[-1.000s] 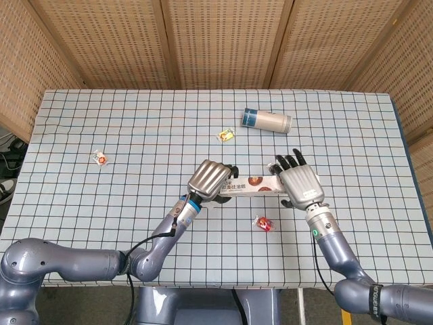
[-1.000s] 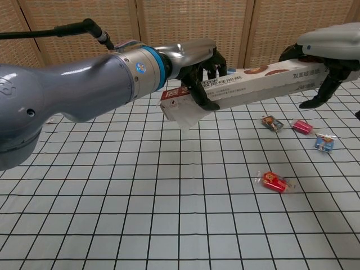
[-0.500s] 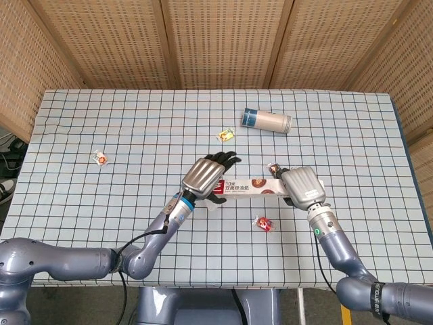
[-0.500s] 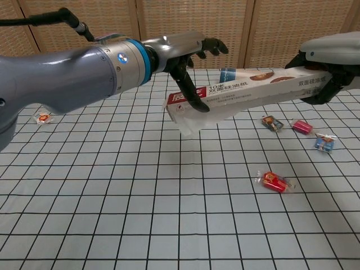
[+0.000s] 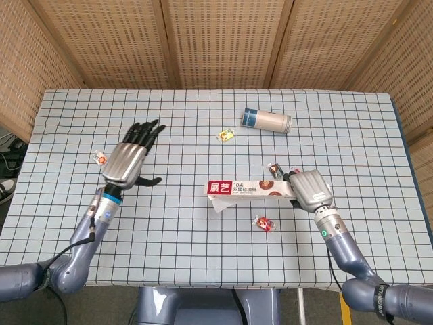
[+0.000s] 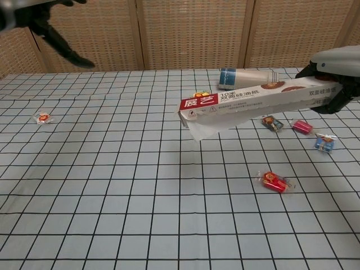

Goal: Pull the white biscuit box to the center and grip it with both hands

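- My left hand (image 5: 126, 162) is hovering with fingers spread wide; ahead of my fingertips and off my thumb side toward the white biscuit box (image 5: 249, 189), bare checked table (image 5: 169, 128) is lying open.
- A small wrapped candy (image 5: 101, 158) is sitting just beside my left fingers' outer edge.
- My right hand (image 5: 310, 191) is clamping the box's end, so the box is blocking everything inward of those fingers.
- A red candy (image 5: 264, 224) is lying near, below the box.
- A lying can (image 5: 266, 120) and a yellow candy (image 5: 225, 135) are crowding the far side.
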You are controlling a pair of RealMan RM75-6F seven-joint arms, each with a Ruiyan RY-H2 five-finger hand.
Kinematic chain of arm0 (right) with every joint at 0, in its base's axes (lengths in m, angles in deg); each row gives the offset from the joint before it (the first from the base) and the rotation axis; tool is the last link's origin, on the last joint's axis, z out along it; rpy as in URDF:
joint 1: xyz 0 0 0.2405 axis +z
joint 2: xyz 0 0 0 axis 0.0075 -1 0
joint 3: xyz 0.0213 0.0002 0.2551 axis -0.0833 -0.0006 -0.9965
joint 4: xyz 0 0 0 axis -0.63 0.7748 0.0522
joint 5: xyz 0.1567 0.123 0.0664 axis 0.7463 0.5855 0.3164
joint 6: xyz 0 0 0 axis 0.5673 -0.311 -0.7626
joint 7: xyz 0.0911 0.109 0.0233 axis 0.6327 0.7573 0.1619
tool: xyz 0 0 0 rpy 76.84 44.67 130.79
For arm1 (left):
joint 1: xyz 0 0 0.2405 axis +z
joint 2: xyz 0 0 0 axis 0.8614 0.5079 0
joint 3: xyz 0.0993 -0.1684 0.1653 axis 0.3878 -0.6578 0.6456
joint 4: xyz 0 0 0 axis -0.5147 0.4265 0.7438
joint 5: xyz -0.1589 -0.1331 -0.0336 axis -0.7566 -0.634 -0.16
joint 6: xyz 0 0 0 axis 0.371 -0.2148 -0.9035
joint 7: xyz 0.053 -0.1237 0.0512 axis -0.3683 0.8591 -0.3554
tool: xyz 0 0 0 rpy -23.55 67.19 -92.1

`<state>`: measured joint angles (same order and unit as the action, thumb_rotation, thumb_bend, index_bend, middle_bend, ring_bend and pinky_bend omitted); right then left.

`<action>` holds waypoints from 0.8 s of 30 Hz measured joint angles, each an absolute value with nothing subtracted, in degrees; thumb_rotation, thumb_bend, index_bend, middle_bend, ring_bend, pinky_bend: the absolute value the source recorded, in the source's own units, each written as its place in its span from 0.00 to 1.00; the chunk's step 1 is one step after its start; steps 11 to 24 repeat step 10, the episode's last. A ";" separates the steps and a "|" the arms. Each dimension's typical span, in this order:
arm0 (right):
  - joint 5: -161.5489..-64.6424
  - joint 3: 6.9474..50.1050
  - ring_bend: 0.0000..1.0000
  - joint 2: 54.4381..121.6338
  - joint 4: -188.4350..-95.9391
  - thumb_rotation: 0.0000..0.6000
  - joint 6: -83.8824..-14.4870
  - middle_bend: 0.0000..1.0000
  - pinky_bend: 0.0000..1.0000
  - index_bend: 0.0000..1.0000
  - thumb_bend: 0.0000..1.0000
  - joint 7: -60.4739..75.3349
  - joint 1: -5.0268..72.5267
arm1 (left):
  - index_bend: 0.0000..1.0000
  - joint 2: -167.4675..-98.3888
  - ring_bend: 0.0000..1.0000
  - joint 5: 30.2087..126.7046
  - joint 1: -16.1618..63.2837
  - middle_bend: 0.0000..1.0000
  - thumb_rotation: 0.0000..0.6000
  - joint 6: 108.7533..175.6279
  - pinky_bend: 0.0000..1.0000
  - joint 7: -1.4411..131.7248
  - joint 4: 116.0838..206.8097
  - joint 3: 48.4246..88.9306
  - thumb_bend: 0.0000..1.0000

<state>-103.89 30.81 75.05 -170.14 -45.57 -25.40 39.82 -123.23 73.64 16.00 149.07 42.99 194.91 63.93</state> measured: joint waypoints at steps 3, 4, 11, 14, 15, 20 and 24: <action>-104.20 31.11 0.63 76.01 -169.89 1.00 -46.51 0.54 0.70 0.62 0.75 -25.43 39.49 | 0.00 -120.18 0.00 76.53 23.54 0.00 1.00 155.82 0.00 44.95 196.04 68.04 0.00; -104.27 31.19 0.63 76.34 -170.00 1.00 -46.92 0.54 0.70 0.62 0.75 -25.49 39.37 | 0.00 -119.35 0.00 77.69 25.95 0.00 1.00 157.62 0.00 45.93 196.05 69.43 0.00; -104.79 31.61 0.63 77.57 -171.15 1.00 -48.61 0.54 0.70 0.62 0.75 -27.25 39.14 | 0.00 -117.05 0.00 82.12 37.72 0.00 1.00 164.17 0.00 56.22 190.11 76.13 0.00; -104.79 31.61 0.63 77.57 -171.15 1.00 -48.61 0.54 0.70 0.62 0.75 -27.25 39.14 | 0.00 -117.05 0.00 82.12 37.72 0.00 1.00 164.17 0.00 56.22 190.11 76.13 0.00; -104.79 31.61 0.63 77.57 -171.15 1.00 -48.61 0.54 0.70 0.62 0.75 -27.25 39.14 | 0.00 -117.05 0.00 82.12 37.72 0.00 1.00 164.17 0.00 56.22 190.11 76.13 0.00; -104.79 31.61 0.63 77.57 -171.15 1.00 -48.61 0.54 0.70 0.62 0.75 -27.25 39.14 | 0.00 -117.05 0.00 82.12 37.72 0.00 1.00 164.17 0.00 56.22 190.11 76.13 0.00; -104.79 31.61 0.63 77.57 -171.15 1.00 -48.61 0.54 0.70 0.62 0.75 -27.25 39.14 | 0.00 -117.05 0.00 82.12 37.72 0.00 1.00 164.17 0.00 56.22 190.11 76.13 0.00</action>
